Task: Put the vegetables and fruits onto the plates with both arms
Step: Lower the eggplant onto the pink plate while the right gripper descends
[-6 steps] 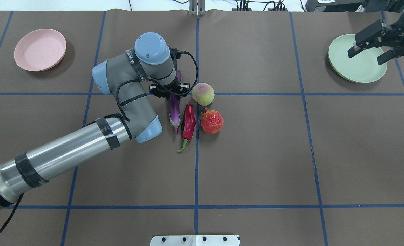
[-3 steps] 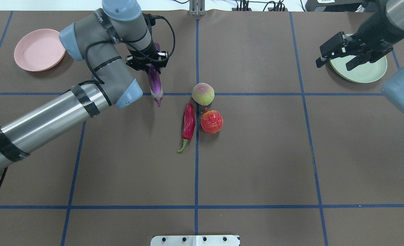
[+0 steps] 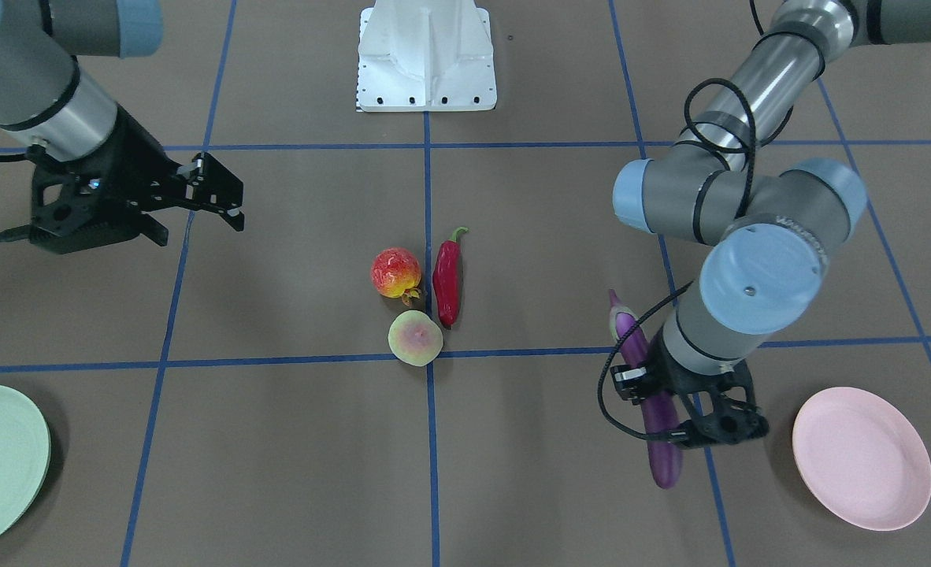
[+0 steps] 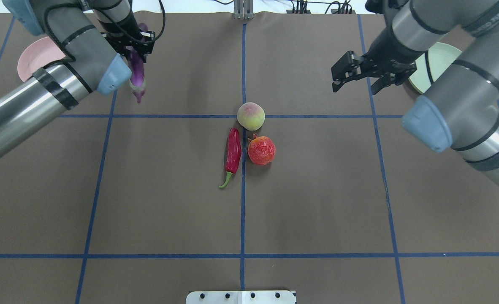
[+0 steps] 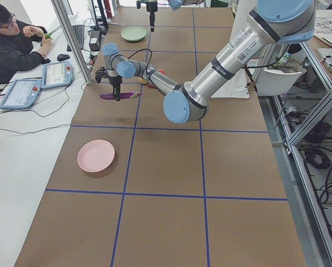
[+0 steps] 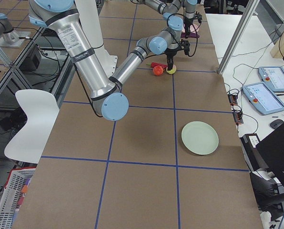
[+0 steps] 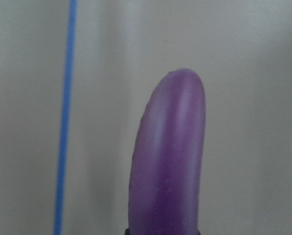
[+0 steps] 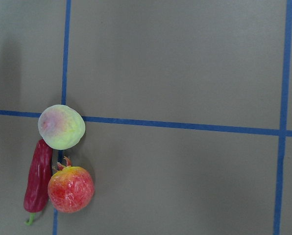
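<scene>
Starting at the robot's side, the white base block (image 4: 241, 297) sits at the table's (image 4: 317, 202) near edge. Beyond it you have a wide stretch of bare brown surface crossed by blue tape lines.

At mid-table three items cluster on the centre line. The red chili pepper (image 4: 233, 151) lies lengthwise, and the bumpy round fruit (image 4: 261, 150) is just beside it. The peach (image 4: 250, 116) lies just behind both.

Farther out, the right gripper (image 4: 355, 86) hangs with its jaws apart and nothing between them. There is open table between it and the cluster.

To the far left, the left gripper (image 3: 665, 409) is clamped around the middle of the eggplant (image 4: 137, 71). The eggplant's capped end points toward the robot, near the pink plate (image 3: 862, 457) but short of its rim.

The green plate (image 6: 199, 138) lies at the far right, well apart from everything.
</scene>
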Tool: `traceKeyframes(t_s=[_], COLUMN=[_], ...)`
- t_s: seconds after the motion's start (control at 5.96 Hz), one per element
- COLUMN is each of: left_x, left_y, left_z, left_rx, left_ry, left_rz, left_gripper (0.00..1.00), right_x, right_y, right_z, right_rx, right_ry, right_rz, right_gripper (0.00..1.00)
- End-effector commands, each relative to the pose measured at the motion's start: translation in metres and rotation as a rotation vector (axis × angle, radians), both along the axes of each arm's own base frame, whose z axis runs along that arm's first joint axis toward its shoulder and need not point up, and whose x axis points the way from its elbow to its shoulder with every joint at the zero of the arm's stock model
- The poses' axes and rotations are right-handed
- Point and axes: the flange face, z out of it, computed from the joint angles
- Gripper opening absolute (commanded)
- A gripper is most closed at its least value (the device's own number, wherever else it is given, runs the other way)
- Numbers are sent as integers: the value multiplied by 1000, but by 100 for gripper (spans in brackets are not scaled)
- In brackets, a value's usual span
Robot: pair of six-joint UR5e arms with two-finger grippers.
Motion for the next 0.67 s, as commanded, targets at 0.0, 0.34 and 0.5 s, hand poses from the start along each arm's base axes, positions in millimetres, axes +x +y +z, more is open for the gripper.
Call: traceKeyframes(t_s=[0.0, 0.34, 0.5], left_x=[-65, -110, -116], left_y=[-34, -60, -66], left_z=[36, 104, 135], left_rx=[24, 43, 42], left_ry=[-61, -208, -316], left_rz=[25, 51, 45], left_gripper=[0, 0, 0], right_x=[-92, -161, -193], right_y=[0, 5, 9], right_z=[-34, -43, -37], right_rx=[21, 91, 84], right_ry=[77, 99, 78], right_rz=[37, 40, 52], right_gripper=[100, 100, 100])
